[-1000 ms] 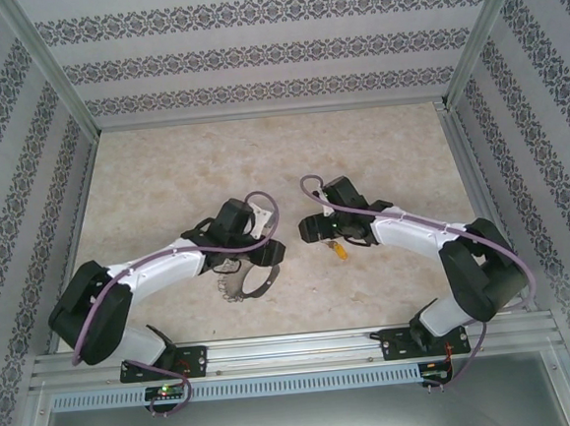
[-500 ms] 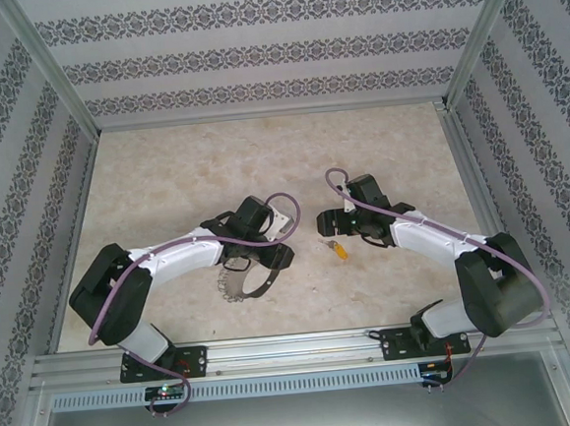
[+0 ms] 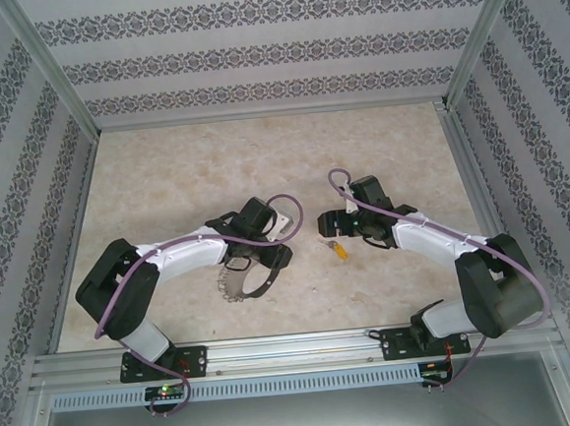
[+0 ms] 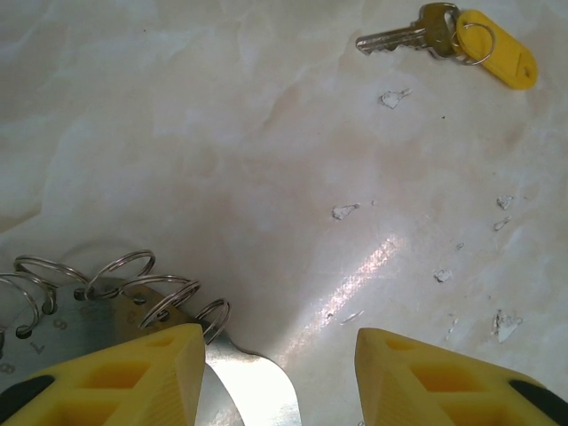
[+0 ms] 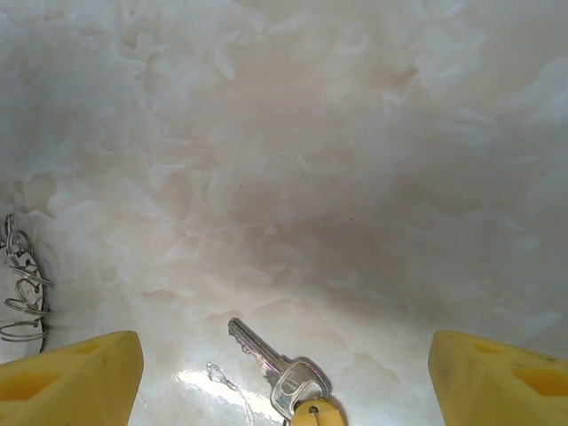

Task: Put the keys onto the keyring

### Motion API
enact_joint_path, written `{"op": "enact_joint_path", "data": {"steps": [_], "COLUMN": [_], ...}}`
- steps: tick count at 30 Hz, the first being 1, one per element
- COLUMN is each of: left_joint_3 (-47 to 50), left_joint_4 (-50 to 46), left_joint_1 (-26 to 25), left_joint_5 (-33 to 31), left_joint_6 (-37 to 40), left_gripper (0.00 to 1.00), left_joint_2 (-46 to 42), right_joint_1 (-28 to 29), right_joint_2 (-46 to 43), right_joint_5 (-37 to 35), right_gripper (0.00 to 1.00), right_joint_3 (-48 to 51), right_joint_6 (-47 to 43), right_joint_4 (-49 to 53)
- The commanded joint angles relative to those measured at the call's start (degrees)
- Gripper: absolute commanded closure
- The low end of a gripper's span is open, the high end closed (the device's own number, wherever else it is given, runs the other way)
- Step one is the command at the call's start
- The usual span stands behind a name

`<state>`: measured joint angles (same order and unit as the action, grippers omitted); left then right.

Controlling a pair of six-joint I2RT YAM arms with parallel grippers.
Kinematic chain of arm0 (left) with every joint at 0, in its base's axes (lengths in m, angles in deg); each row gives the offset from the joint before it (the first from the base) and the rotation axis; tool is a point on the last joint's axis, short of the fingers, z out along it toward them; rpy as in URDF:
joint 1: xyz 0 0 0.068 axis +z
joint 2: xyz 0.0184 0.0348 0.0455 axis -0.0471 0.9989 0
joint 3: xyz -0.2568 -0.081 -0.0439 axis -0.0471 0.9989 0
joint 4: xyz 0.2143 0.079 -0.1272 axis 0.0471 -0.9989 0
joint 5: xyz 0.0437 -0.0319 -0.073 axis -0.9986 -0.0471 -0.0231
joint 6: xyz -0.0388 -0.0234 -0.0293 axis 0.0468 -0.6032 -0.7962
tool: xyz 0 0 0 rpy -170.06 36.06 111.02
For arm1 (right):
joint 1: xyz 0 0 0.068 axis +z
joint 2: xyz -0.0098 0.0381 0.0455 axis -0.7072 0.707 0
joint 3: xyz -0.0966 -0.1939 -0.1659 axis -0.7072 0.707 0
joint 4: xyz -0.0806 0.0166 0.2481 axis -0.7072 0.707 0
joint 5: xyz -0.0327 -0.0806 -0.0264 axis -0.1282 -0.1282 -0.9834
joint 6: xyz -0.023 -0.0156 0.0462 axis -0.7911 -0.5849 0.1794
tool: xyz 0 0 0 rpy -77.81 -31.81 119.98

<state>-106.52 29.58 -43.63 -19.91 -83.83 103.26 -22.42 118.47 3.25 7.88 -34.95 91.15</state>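
Observation:
The key [image 5: 273, 366] has a silver blade and a yellow tag [image 4: 498, 59]. It lies flat on the marble table between the two arms [image 3: 339, 249]. My right gripper [image 5: 284, 383] is open wide just above it, with the key between the yellow fingers [image 5: 71, 377] and touching neither. The keyring [image 3: 243, 276] is a silvery metal band [image 4: 253, 390] fringed with small wire rings [image 4: 133, 273]. My left gripper [image 4: 280, 382] is open over it. The band's end sits against the inner side of the left finger [image 4: 115, 382].
The marble tabletop [image 3: 262, 165] is walled by patterned panels at the back and sides. An aluminium rail [image 3: 296, 350] runs along the near edge. Small white flecks [image 4: 344, 211] dot the surface. Some of the keyring's wire rings [image 5: 22, 293] reach the right wrist view's left edge.
The left wrist has shifted right over the keyring. The right gripper has drawn back to the right. The key and keyring have stayed put on the table.

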Motion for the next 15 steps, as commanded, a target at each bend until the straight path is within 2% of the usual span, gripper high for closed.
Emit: {"op": "enact_joint_path", "data": {"steps": [1, 15], "left_joint_3": [-1.31, 0.43], "left_joint_4": [-1.21, 0.55], "left_joint_1": [-0.86, -0.82], "left_joint_5": [-0.94, -3.26], "left_joint_6": [0.99, 0.64], "left_gripper": [0.51, 0.52], "left_joint_2": [0.89, 1.14], "right_joint_1": [-0.70, -0.88], "right_joint_2": [-0.67, -0.53], "right_joint_5": [0.75, 1.11], "right_gripper": [0.16, 0.16], "right_joint_3": [0.74, 0.75], "right_joint_6": [0.69, 0.39], "right_joint_4": [-0.96, -1.11]}}
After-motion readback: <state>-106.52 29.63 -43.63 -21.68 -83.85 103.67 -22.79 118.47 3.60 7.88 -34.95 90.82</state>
